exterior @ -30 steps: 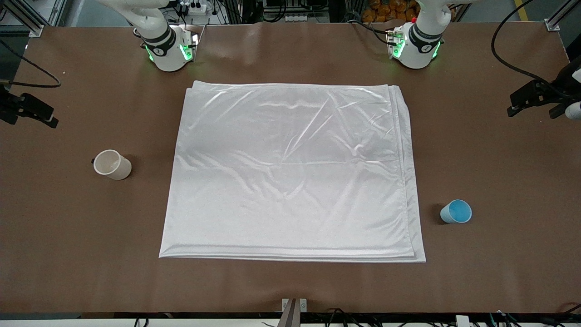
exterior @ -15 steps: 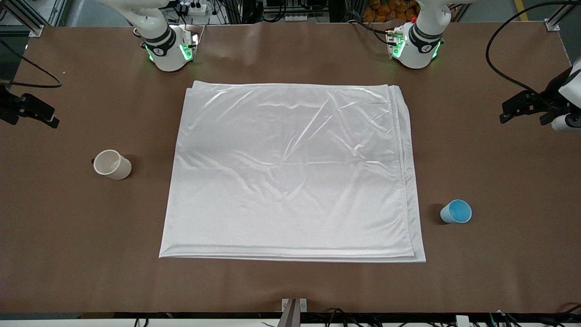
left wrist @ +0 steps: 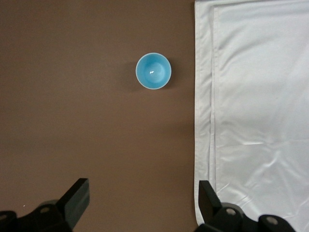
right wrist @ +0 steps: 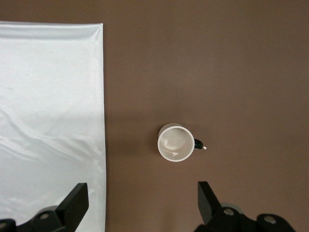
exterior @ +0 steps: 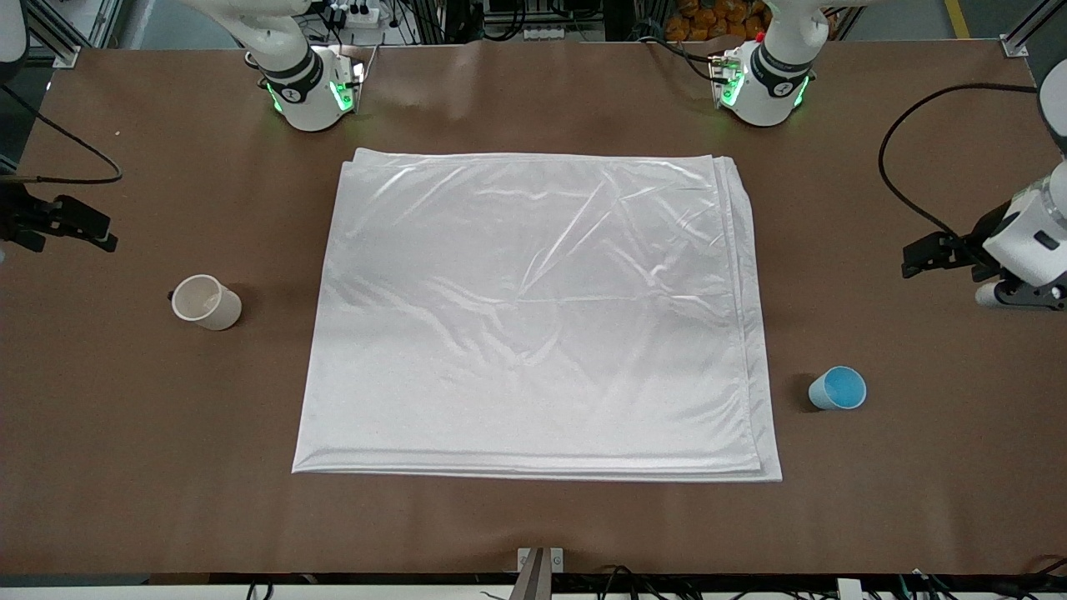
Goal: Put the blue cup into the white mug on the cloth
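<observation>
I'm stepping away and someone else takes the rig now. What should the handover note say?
Left gripper: open, empty, above bare table at the left arm's end, not over the blue cup.
Right gripper: open, empty, above bare table at the right arm's end, near the white mug.
Cloth: flat mid-table, nothing on it. Both cups stand upright on the table, one off each side of it.
Done: nothing.
Left: mug onto cloth, blue cup into mug.

Cloth (exterior: 533, 317): shiny satin-like fabric, soft wrinkles, folded layers at edge. Desk (exterior: 917, 467): matt brown, smooth. Blue cup (exterior: 838, 388): smooth, glossy inside. White mug (exterior: 205, 302): smooth cream body, slight sheen inside.
</observation>
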